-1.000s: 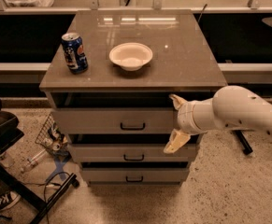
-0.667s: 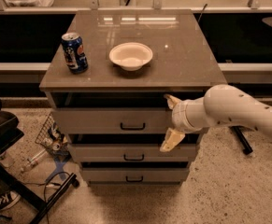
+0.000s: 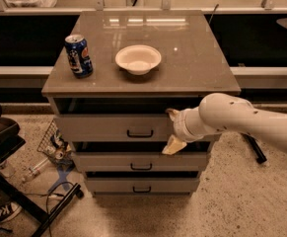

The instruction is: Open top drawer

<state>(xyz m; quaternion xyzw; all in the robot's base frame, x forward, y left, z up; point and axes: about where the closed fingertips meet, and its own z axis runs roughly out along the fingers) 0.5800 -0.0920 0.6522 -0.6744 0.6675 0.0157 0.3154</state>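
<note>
While the white arm reached in from the right side of the frame, the gripper (image 3: 172, 130) had slid a little way to the left, closer to the small dark handle (image 3: 140, 133). It was now just to the right of that handle, in front of the top drawer (image 3: 103, 128). Its two fingers (image 3: 173, 145) were spread apart, one up and one down, and they held nothing. The top drawer sat in the middle of the frame, right under the grey cabinet top (image 3: 197, 58), where a blue can (image 3: 79, 55) and a white bowl (image 3: 138, 59) stood. The drawer itself had not moved. It stuck out only a little, with a dark gap showing above its front. So the job looked like it had hardly begun, and the gripper probably needed to close right there to catch the drawer's top edge. The drawer's flat front faced the bottom of the frame, toward the camera. Its long side ran from left to right across the frame, so pulling it open would bring it toward the bottom of the frame. The two smaller drawers (image 3: 103, 162) sat below it.
</note>
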